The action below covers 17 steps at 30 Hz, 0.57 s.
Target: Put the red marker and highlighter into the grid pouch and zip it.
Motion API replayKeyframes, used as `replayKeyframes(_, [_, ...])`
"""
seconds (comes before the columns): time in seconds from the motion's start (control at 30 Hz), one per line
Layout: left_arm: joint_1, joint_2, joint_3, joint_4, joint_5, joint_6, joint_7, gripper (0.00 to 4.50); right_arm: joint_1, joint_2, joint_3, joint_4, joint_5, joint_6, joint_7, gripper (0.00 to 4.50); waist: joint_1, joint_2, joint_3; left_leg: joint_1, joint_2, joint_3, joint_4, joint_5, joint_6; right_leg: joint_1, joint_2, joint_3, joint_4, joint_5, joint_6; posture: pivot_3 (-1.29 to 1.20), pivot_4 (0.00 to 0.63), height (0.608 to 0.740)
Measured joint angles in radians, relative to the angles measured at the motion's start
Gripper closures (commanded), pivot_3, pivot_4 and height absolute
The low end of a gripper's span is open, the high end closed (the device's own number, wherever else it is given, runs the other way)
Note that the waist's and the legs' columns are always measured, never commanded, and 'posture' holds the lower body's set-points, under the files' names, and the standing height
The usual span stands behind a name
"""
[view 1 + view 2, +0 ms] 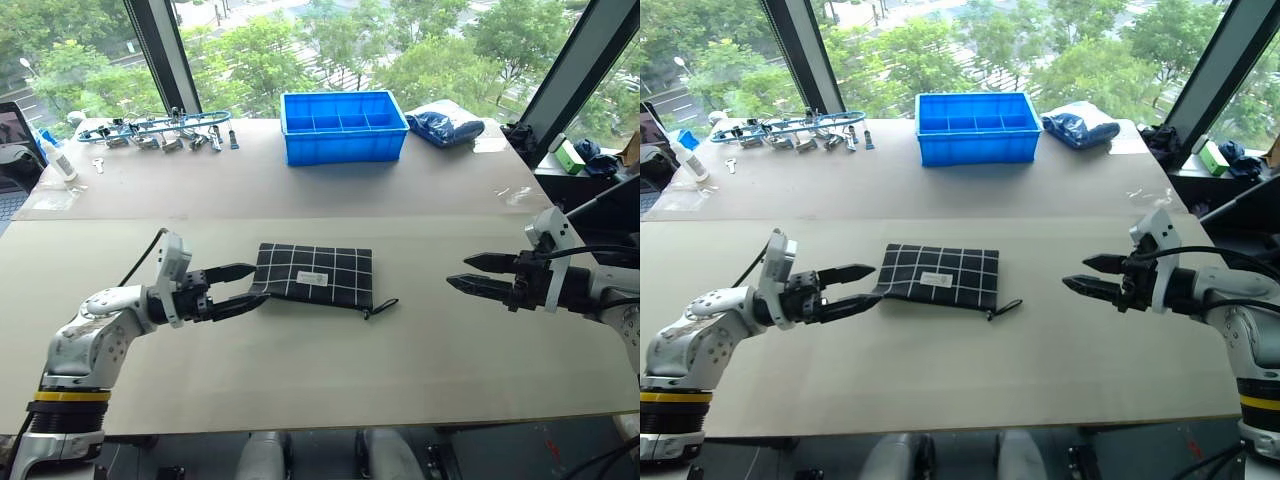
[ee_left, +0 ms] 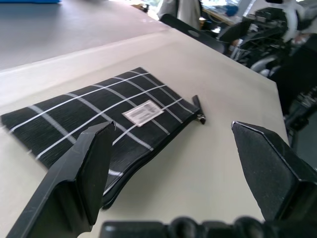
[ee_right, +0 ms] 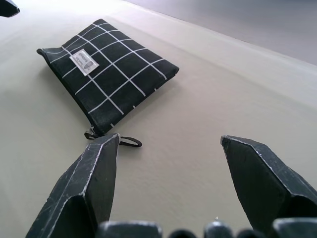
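Grid pouch [image 1: 314, 274] flat on table, between open left end effector [image 1: 243, 287] and right end effector [image 1: 468, 273].

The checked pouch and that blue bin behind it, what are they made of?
The grid pouch looks like matte woven fabric: it lies flat and soft-edged, with a sewn-on white label. The blue bin seems moulded plastic: rigid walls, slight sheen, built-in dividers.
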Motion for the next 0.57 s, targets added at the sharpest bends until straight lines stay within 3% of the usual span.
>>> replayKeyframes(0.23, [0.157,0.004,0.219,0.038,-0.028,0.034,0.089,0.4,0.05,0.081,-0.001,0.025,-0.009,-0.077,-0.037,0.83,0.002,0.0,0.0,0.0,-0.001,0.001,0.0,0.0,0.0,0.0,-0.001,0.0,0.0,0.0,0.0,0.0,0.15,0.74])
replayKeyframes(0.37, [0.238,0.004,0.249,0.039,-0.02,0.032,0.094,0.4,0.028,0.092,0.012,0.088,-0.031,-0.104,-0.045,0.83,0.004,0.0,0.0,0.0,-0.001,0.001,0.0,0.0,0.0,0.0,-0.001,-0.001,0.0,0.0,0.0,0.0,0.15,0.74])
replayKeyframes(0.57, [0.227,-0.006,0.26,0.033,-0.014,-0.001,0.141,0.4,-0.036,0.127,0.054,0.148,-0.06,-0.133,-0.05,0.83,0.007,0.0,0.0,0.0,-0.001,0.001,0.0,0.0,0.0,0.0,-0.001,0.0,0.001,0.0,-0.001,0.0,0.15,0.74])
